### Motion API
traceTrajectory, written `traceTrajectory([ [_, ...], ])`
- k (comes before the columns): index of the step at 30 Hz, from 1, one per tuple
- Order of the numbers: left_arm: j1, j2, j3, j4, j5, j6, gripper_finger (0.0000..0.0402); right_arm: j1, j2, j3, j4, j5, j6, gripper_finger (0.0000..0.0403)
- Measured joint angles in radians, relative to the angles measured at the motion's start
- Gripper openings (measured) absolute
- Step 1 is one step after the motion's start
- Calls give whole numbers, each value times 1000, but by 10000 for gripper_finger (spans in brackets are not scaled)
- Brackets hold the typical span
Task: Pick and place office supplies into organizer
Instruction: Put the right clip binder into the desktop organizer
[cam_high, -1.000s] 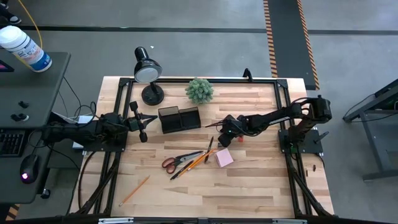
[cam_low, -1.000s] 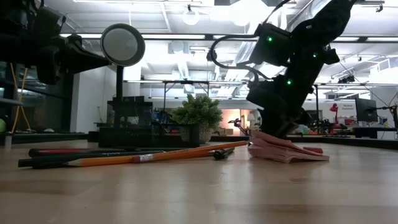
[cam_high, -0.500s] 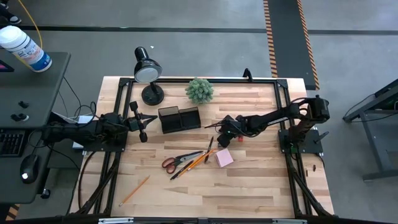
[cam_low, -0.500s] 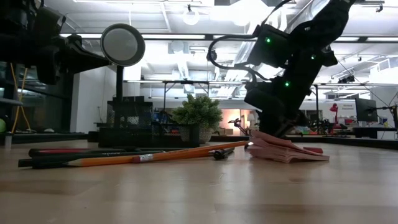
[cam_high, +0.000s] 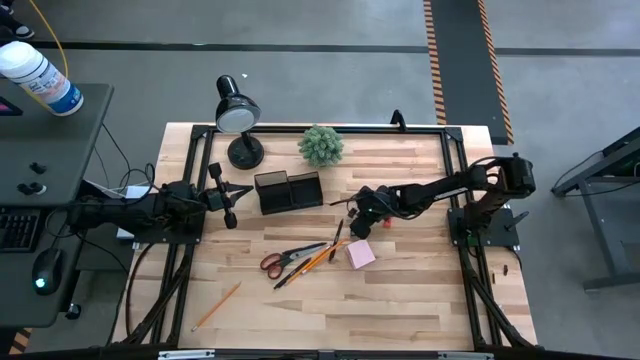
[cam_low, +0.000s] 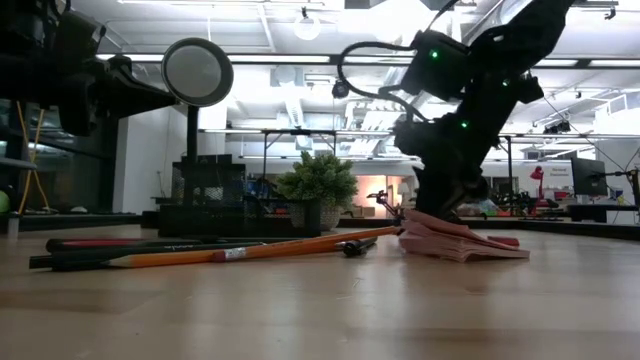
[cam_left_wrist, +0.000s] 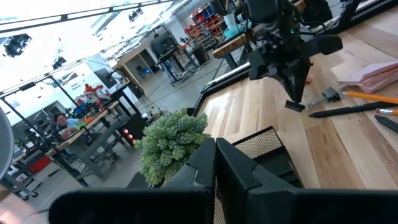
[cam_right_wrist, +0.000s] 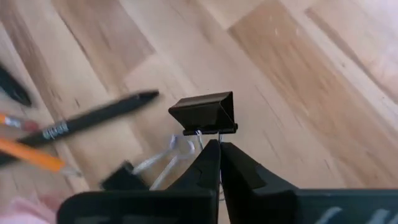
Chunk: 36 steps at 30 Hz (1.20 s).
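Spanning most of the high view, worktop (cam_high: 400, 290) carries organizer (cam_high: 288, 191) nr the back-centre, w/ scissors (cam_high: 290, 258), pencils & pink notepad (cam_high: 360, 253) in front. R claw (cam_high: 357, 226) clamped on a black binder clip's (cam_right_wrist: 204, 113) wire handle, above the pen (cam_right_wrist: 93, 118). L claw (cam_high: 231, 198) pressed together, waiting by worktop's left edge.

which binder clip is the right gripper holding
The right gripper is shut on the wire handle of the raised black binder clip. The other binder clip lies loose on the table, near the black pen.
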<state>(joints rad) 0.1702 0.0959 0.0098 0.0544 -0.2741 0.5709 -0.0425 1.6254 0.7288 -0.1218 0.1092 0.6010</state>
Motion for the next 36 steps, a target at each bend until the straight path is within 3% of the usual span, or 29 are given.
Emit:
traceTrajectory([
  [13, 0, 0, 0, 0, 0, 0, 1, 0, -42, 2, 81, -61, -24, 1],
  [19, 0, 0, 0, 0, 0, 0, 1, 0, -42, 2, 345, -184, -123, 1],
  [25, 0, 0, 0, 0, -3, 0, 1, 6, -40, 3, 582, -232, -403, 0],
  [29, 0, 0, 0, 0, -7, 0, 1, 32, -9, 13, 701, -194, -575, 0],
  [36, 0, 0, 0, 1, -8, 0, 1, 74, 152, 214, 575, 22, -767, 0],
])
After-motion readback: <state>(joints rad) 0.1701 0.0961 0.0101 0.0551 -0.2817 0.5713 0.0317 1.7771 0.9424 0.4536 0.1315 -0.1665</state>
